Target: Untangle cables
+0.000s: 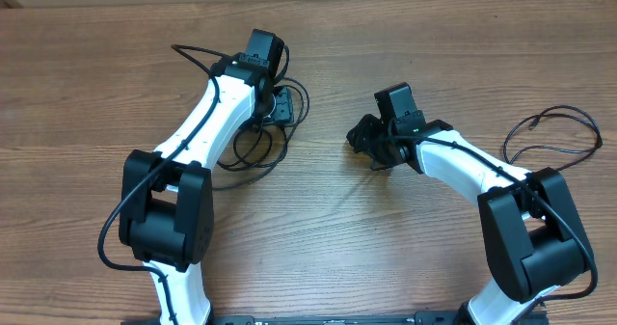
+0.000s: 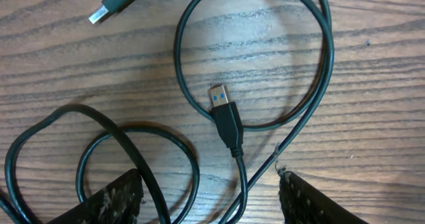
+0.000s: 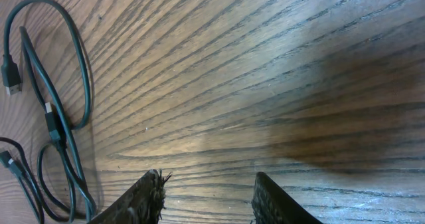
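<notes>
The cables [image 1: 258, 144] lie as loose black loops on the wooden table, under and beside my left gripper [image 1: 282, 105]. In the left wrist view the cable loops [image 2: 265, 121] overlap, with one USB plug [image 2: 223, 111] inside a loop and another USB plug [image 2: 114, 2] at the top left. My left gripper [image 2: 209, 187] is open just above them, with strands running between its fingers. My right gripper [image 1: 366, 144] is open and empty over bare wood [image 3: 209, 191]. The same cables [image 3: 60, 124] show at the left edge of the right wrist view.
A separate thin black cable [image 1: 557, 134] lies in a loose loop at the far right of the table, beyond the right arm's elbow. The wooden table [image 1: 318, 238] spans the whole overhead view.
</notes>
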